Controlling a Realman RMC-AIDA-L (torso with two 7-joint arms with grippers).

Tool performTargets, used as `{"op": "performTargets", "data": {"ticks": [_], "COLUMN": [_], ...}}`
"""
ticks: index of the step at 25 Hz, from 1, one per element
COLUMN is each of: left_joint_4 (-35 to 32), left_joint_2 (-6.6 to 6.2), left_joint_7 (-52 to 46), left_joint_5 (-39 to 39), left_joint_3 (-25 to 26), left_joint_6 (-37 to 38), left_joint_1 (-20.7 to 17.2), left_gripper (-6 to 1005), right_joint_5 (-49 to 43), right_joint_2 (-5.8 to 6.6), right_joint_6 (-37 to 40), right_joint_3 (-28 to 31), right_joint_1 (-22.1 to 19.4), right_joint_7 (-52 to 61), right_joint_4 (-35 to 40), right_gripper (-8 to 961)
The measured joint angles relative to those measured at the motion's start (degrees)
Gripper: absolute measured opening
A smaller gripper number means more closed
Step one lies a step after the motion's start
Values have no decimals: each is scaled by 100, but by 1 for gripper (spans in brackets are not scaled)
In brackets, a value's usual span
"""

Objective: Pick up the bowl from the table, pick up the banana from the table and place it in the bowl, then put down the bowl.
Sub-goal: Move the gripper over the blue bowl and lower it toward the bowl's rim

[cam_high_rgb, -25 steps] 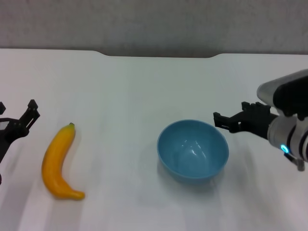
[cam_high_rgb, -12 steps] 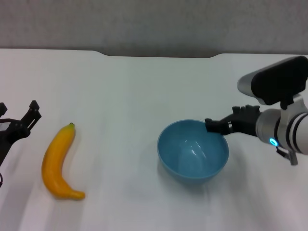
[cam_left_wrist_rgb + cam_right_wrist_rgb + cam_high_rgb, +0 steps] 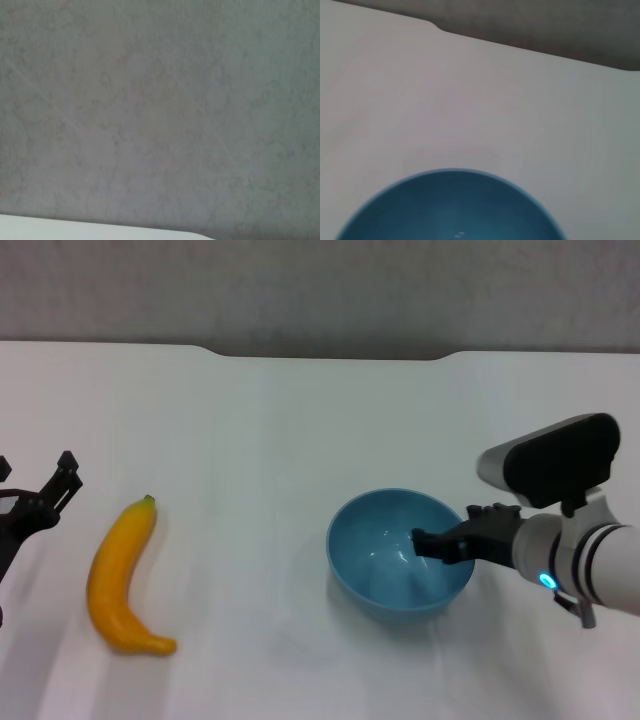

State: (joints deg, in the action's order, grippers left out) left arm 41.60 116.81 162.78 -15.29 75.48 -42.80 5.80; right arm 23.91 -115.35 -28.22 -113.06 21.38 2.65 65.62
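Observation:
The light blue bowl (image 3: 385, 560) stands upright on the white table (image 3: 280, 420), right of centre. My right gripper (image 3: 450, 540) is at the bowl's right rim, open, with one dark finger (image 3: 432, 543) reaching inside the bowl and the rest over the rim. The bowl's far rim fills the bottom of the right wrist view (image 3: 450, 210). The yellow-orange banana (image 3: 118, 575) lies on the table at the left, its green stem pointing away from me. My left gripper (image 3: 35, 475) is open and empty, just left of the banana and apart from it.
The table's far edge has a shallow notch (image 3: 330, 353), which also shows in the right wrist view (image 3: 440, 27). The left wrist view shows only a grey wall (image 3: 160, 110) and a strip of table edge (image 3: 50, 227).
My right gripper has moved left and down from beside the bowl's far right rim to over the rim, with a finger now inside the bowl. The left arm, banana and bowl have not moved.

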Motion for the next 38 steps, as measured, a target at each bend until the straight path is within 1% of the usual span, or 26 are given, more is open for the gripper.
{"op": "performTargets", "data": {"ticks": [5,11,14,19,30,36,38], "left_joint_4": [6,6,6,6,6,6,6], "left_joint_2": [0,0,0,6,9,9,9], "left_joint_7": [0,0,0,0,0,0,0], "left_joint_5": [0,0,0,0,0,0,0], "left_joint_3": [-9,-15,-16,-17,-17,-16,-16], "left_joint_6": [-10,-47,-51,-53,-54,-54,-53], "left_joint_1": [2,-3,-4,-20,-13,-10,-9], "left_gripper": [890,891,891,890,891,891,891], "right_joint_5": [6,128,136,141,140,140,140], "right_joint_2": [-5,-5,-5,-5,-5,3,4], "right_joint_6": [99,409,517,727,748,748,748], "right_joint_3": [-138,-143,-145,-184,-287,-287,-286], "right_joint_1": [-23,18,21,-7,2,-12,-14], "right_joint_7": [121,200,215,220,199,200,202], "right_joint_4": [-66,-501,-579,-595,-569,-579,-577], "right_gripper": [855,849,846,841,830,617,532]}}
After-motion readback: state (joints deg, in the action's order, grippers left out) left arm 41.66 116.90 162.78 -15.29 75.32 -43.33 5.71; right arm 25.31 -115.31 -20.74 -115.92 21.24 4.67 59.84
